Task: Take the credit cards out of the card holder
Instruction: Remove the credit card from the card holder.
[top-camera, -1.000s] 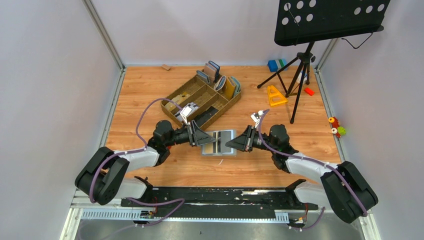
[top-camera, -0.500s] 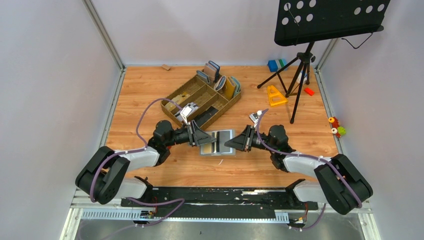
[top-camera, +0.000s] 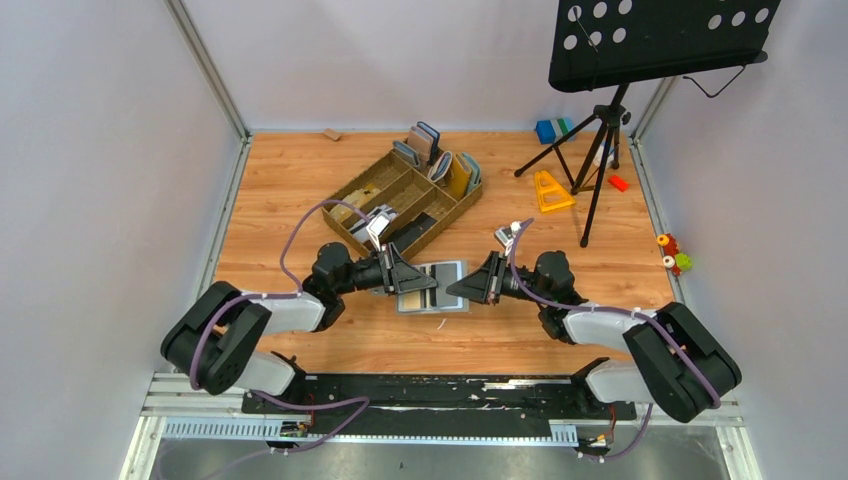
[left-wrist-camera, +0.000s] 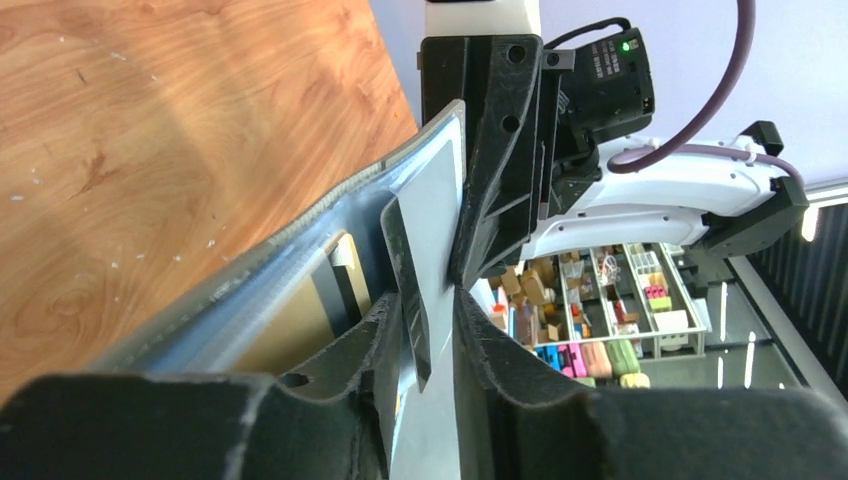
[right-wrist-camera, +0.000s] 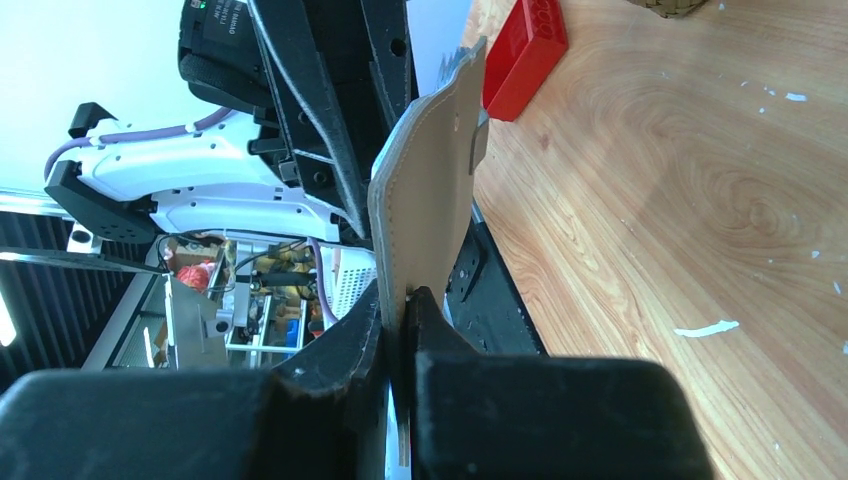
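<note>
The right gripper (right-wrist-camera: 403, 300) pinches the card holder (right-wrist-camera: 430, 170) by its edge, a good anchor. The left gripper (left-wrist-camera: 432, 318) has its jaws slightly apart around 1 thin card edge (left-wrist-camera: 408, 290), I'd guess; it should close squarely, then draw straight out.

We tag the desk (top-camera: 290, 170) as wood-grain laminate: smooth, slight sheen, small white scuffs. The card holder (right-wrist-camera: 428, 170) has a matt greyish outside with a fine leather-like grain and a stitched edge; its inside faces look smoother, light blue-grey. The left gripper (left-wrist-camera: 428, 300) and right gripper (right-wrist-camera: 402, 300) are black matt plastic, grainy. The arm shell (left-wrist-camera: 680, 185) is glossy white plastic, the cable (left-wrist-camera: 743, 30) a smooth purple sheath. The tray (top-camera: 365, 180) looks like matt brown woven straw. The music stand (top-camera: 650, 40) is a matt black perforated sheet.
</note>
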